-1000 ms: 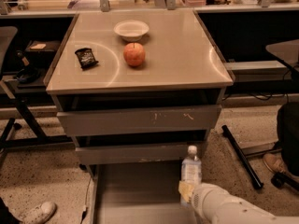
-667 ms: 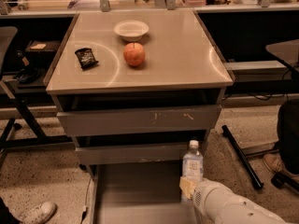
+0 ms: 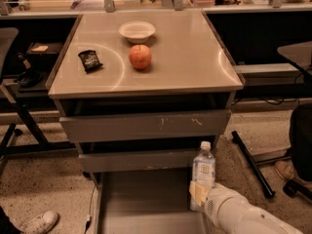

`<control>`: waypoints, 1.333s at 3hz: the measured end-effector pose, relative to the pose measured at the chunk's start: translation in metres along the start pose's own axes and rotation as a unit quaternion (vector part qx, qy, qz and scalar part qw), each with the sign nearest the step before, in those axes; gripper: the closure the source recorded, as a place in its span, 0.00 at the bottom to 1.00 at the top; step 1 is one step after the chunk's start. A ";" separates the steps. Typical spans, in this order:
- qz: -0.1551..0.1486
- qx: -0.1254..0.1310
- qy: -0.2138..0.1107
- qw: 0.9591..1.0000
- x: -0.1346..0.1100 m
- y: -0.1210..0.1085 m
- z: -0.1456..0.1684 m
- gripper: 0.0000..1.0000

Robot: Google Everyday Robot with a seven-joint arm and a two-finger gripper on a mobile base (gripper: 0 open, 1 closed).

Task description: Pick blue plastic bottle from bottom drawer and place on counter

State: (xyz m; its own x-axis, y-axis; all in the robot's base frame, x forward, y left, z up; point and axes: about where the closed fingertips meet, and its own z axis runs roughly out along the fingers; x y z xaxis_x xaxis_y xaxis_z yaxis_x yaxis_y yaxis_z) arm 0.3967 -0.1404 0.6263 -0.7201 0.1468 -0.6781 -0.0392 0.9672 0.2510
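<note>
The blue plastic bottle (image 3: 203, 170) is a clear bottle with a white cap and a pale label. It stands upright above the right side of the open bottom drawer (image 3: 141, 199). My gripper (image 3: 199, 195) is shut on the bottle's lower half, and my white arm comes in from the bottom right. The counter (image 3: 185, 57) is the beige top of the cabinet, above and behind the bottle.
On the counter are a white bowl (image 3: 137, 31), an apple (image 3: 140, 56) and a dark snack packet (image 3: 90, 60). Two scratched drawer fronts (image 3: 146, 125) sit slightly open above the bottom drawer. A chair base (image 3: 253, 162) is to the right, a shoe (image 3: 41, 222) at bottom left.
The bottle has risen slightly in my gripper's hold, and the arm has lifted with it. Everything on the counter is unmoved.
</note>
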 end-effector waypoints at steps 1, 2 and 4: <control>0.006 -0.003 -0.039 0.999 -0.028 0.006 -0.024 1.00; 0.016 0.003 -0.072 0.997 -0.061 0.006 -0.046 1.00; -0.009 0.022 -0.120 0.992 -0.111 0.007 -0.077 1.00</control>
State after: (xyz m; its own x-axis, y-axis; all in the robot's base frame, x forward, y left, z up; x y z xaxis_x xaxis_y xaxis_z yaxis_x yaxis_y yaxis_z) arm 0.4233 -0.1661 0.7566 -0.5328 0.1687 -0.8292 -0.0168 0.9776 0.2097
